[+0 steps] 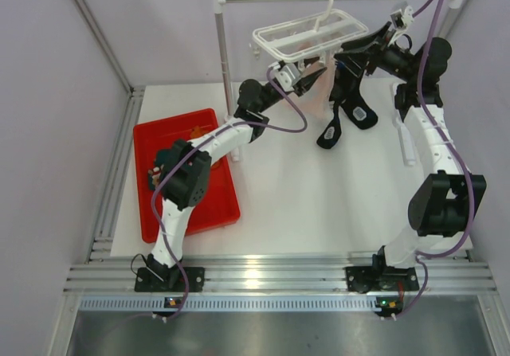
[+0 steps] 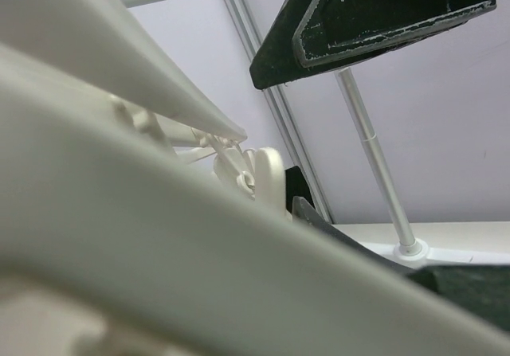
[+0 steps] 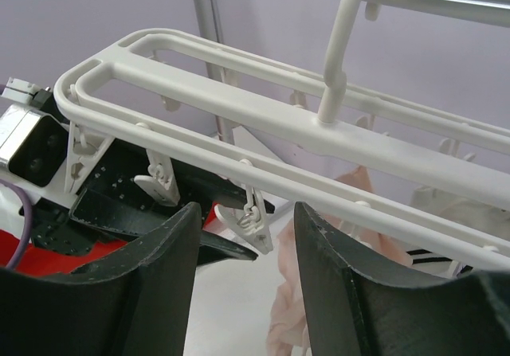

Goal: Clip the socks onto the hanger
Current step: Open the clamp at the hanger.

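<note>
The white hanger [image 1: 311, 31] hangs by its hook from the metal rail. My left gripper [image 1: 312, 76] is just under its left end; in the right wrist view its dark fingers [image 3: 239, 240] stand slightly apart with a hanger clip seen between them. My right gripper [image 1: 356, 53] is at the hanger's right side, open and empty. In its own view, the right gripper [image 3: 247, 213] frames a dangling clip [image 3: 253, 224] without touching it. A bit of orange sock [image 1: 194, 127] and a dark teal sock [image 1: 151, 173] show in the red tray. In the left wrist view, blurred hanger bars [image 2: 159, 236] hide part of my fingers.
Black socks [image 1: 344, 113] and a pale pink sock [image 1: 319, 101] hang from the hanger's clips. The rail stand's post [image 1: 221, 53] rises beside the red tray [image 1: 215, 213], which lies on the table's left under my left arm.
</note>
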Available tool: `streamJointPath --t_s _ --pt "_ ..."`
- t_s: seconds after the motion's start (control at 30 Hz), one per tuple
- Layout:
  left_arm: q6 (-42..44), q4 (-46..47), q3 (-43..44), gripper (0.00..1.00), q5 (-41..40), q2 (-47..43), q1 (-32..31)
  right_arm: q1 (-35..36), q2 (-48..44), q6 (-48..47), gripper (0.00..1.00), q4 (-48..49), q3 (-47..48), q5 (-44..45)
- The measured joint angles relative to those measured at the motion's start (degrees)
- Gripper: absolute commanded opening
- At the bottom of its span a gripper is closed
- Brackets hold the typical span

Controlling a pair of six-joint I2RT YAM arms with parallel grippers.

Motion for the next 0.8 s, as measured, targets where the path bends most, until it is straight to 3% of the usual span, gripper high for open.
streamJointPath --t_s 0.23,0.5,0.8 --pt "0.52 -0.72 2.27 0.38 -0.04 1.86 0.0 0.0 0.0 0.0 0.5 0.0 0.0 -0.2" --pt "0.94 -2.45 2.49 0.23 0.0 2.75 0.0 -0.02 0.0 -1.49 0.5 -0.66 -0.42 -0.2" --pt "0.92 -2.51 2.49 0.11 1.29 2.75 0.0 -0.5 0.0 -2.95 0.53 -1.25 -2.23 -0.83"
